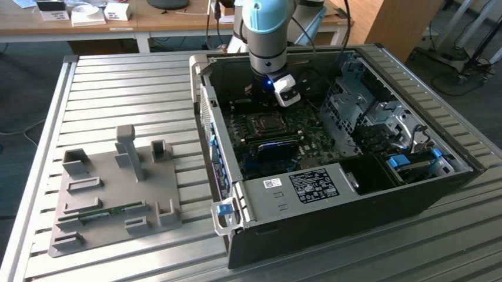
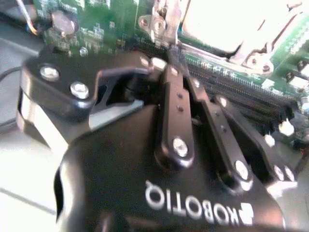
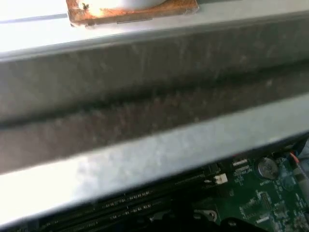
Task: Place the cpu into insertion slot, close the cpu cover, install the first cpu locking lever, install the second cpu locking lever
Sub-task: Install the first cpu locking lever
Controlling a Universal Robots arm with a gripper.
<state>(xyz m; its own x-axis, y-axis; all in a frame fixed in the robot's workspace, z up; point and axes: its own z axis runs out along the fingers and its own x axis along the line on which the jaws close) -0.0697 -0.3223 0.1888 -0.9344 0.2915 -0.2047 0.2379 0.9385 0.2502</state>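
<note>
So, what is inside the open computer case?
A green motherboard with the insertion slot, and drive bays. The arm hides the board part beneath it.

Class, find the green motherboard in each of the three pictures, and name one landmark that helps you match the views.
Exterior view: the motherboard lies inside the open computer case, beneath the arm.
Second wrist view: the motherboard is the green surface carrying the round coin battery.
First wrist view: the motherboard is the green patch with the same coin battery.
Shared landmark: the long black memory slots.
</note>
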